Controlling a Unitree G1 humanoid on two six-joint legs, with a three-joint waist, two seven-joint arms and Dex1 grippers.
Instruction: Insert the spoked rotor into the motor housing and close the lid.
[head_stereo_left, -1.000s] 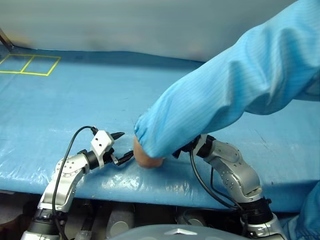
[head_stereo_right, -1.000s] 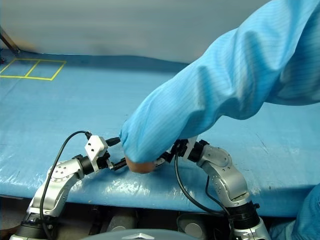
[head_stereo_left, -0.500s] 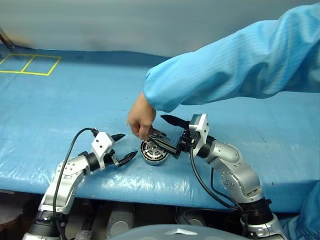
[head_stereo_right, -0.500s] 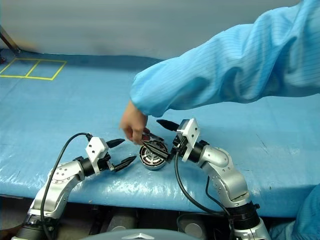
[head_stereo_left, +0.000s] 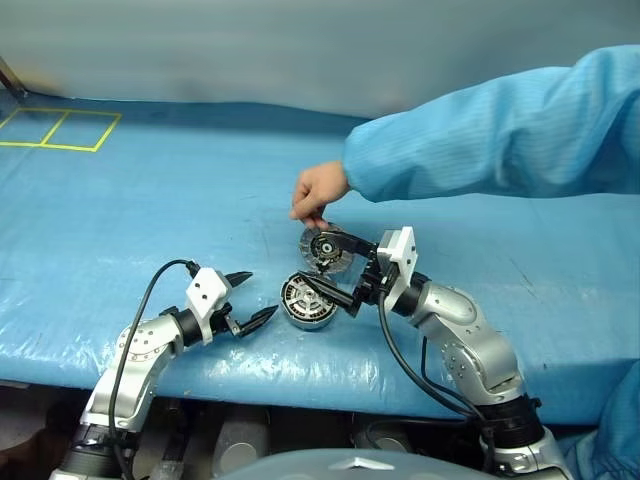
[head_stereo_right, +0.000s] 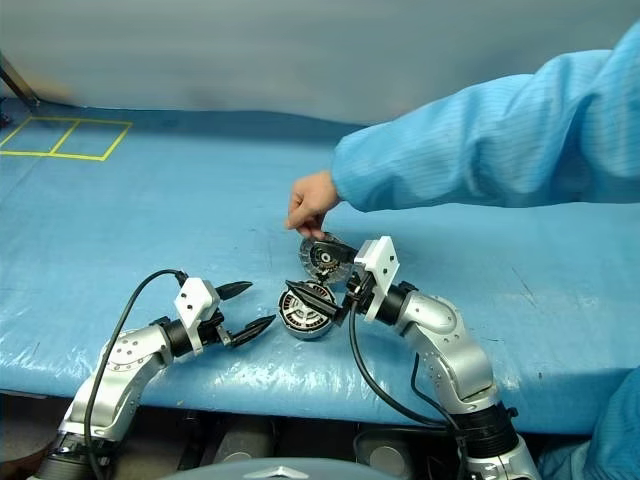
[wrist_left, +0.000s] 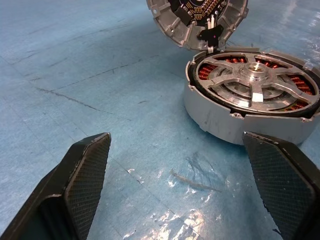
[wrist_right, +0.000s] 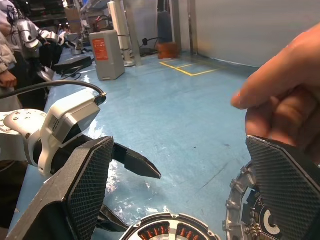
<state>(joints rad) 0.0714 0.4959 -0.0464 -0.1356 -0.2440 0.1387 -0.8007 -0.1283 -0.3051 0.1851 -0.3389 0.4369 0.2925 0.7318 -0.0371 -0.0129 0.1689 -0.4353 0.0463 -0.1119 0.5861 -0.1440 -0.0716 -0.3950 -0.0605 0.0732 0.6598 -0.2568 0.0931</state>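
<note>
The motor housing (head_stereo_left: 307, 303) rests on the blue mat near the front edge, copper windings showing. The spoked rotor (wrist_left: 254, 80) lies inside it. The lid (head_stereo_left: 326, 249) stands tilted up behind the housing, ribbed inner face toward me, pinched at its top by a person's hand (head_stereo_left: 318, 192). My left gripper (head_stereo_left: 259, 293) is open just left of the housing, with nothing between its fingers. My right gripper (head_stereo_left: 327, 268) is open on the housing's right. One finger reaches over the housing and the other lies by the lid.
The person's blue sleeve (head_stereo_left: 500, 130) stretches in from the right over the mat (head_stereo_left: 150, 210). Yellow tape squares (head_stereo_left: 60, 128) mark the far left corner. The mat's front edge runs just below both grippers.
The person's arm, which covered the housing a second ago, has drawn back and to the right, lifting the lid open. Both grippers have stayed in place.
</note>
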